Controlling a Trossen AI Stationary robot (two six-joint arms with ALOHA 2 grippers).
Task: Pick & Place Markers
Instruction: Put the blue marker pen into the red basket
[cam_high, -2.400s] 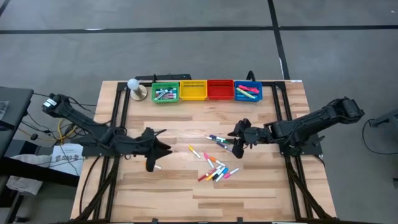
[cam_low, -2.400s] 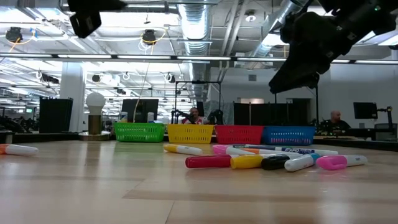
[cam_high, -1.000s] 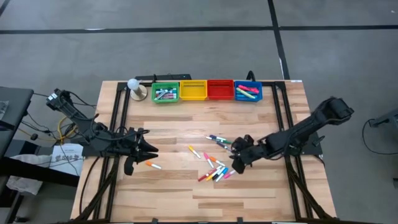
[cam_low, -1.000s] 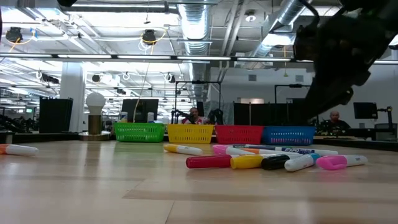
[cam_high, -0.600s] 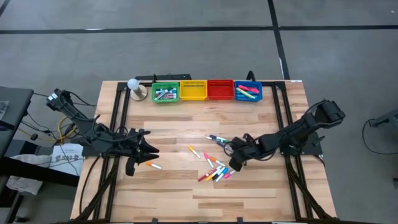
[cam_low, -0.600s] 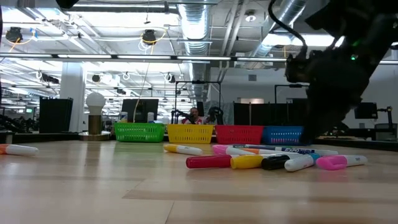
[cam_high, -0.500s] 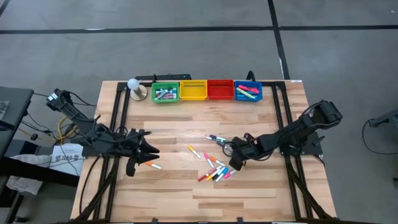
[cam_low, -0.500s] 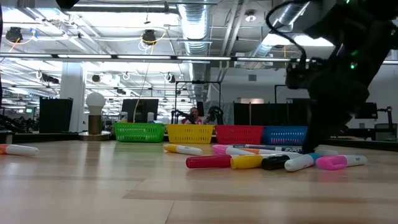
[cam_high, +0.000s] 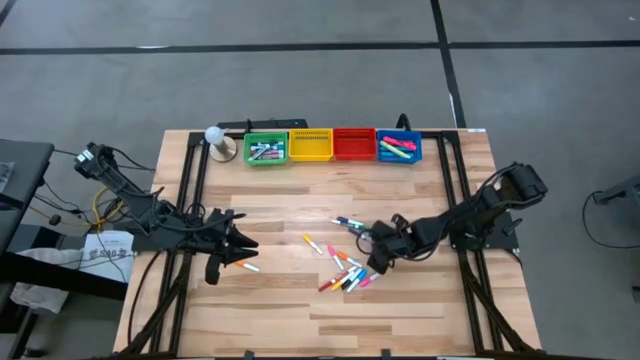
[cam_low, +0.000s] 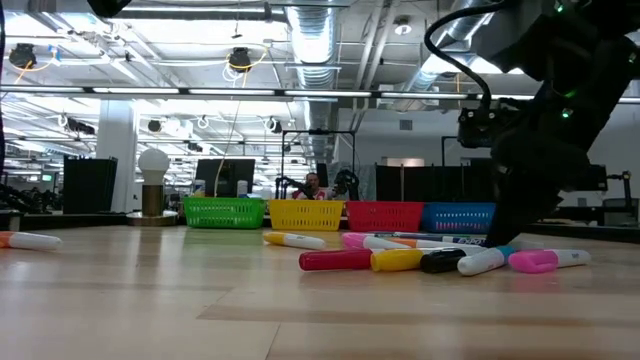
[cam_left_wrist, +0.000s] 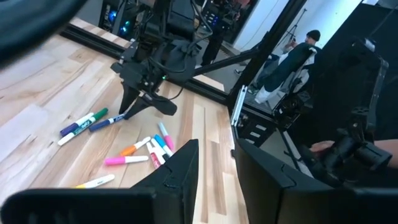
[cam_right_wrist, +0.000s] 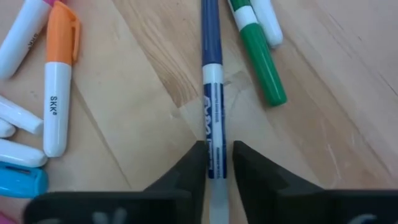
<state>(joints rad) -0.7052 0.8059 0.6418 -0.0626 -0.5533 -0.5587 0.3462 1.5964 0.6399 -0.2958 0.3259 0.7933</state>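
Several markers (cam_high: 348, 274) lie loose in the middle of the wooden table. A blue marker (cam_right_wrist: 211, 74) lies flat beside a green one (cam_right_wrist: 260, 59), and my right gripper (cam_right_wrist: 216, 163) has come down over its white end and is closing on it. In the high view this gripper (cam_high: 375, 260) stands at the right end of the marker pile. My left gripper (cam_high: 214, 266) hovers open at the table's left with nothing between its fingers. An orange marker (cam_high: 243, 264) lies on the table just beside it. My right gripper has the blue marker's white end (cam_right_wrist: 214, 146) between its two fingers. The fingers (cam_right_wrist: 194, 163) slant steeply down from the table's right, one on each long side of the barrel. The marker lies flat on the table.
Four bins stand in a row along the far edge: green (cam_high: 265, 150), yellow (cam_high: 310, 146), red (cam_high: 353, 145) and blue (cam_high: 399, 148). The green and blue ones hold markers. A round white lamp (cam_high: 216, 138) stands left of them. Bare wood lies toward the near edge.
My right gripper has sunk from above the markers down to the table and has tipped more steeply downward. It now stands at the blue marker. The markers lie where they were.
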